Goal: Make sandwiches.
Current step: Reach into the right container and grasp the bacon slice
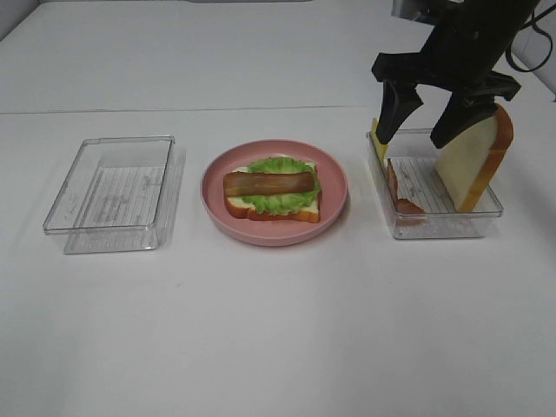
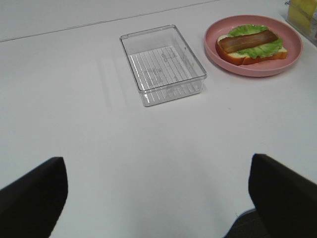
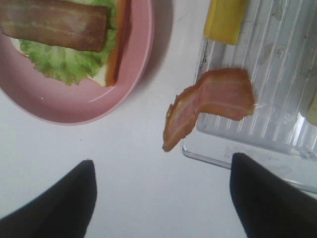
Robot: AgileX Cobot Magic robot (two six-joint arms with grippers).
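Jaws of the right pincer point(image 1: 412, 139) stand spread wide with nothing between them, and the black pincer hangs above the right-hand clear rectangular plastic tray point(image 1: 439, 228), over its half nearer the plate. Directly under it, a streaked pink-brown bacon strip point(image 3: 218, 96) stands partly upright inside that tray, along the wall nearer the plate. One end rests on the ribbed floor inside and the other sticks up beside the wall. A yellow cheese slice point(image 3: 225, 17) leans in the tray's far corner on the same side. In the tray's other half an upright white bread slice with orange-brown crust point(image 1: 476, 161) stands on edge, tilted toward the outer wall and rising above the rim.

Just beside this tray, apart from it, a round pink plate point(image 1: 337, 187) sits at the middle of the surface. It carries the partly stacked sandwich point(image 1: 274, 195): a flat white bread slice point(image 1: 282, 215) at the bottom, a ruffled green lettuce leaf point(image 1: 282, 201) spread over it, and a brown-red bacon strip point(image 1: 269, 182) laid lengthwise as the top layer.

Farther out, on the plate's other side and apart from it, stands the left-hand clear rectangular plastic tray point(image 2: 173, 91). The left pincer point(image 2: 158, 198) hovers over bare surface well short of that tray, jaws spread wide and gripping nothing.
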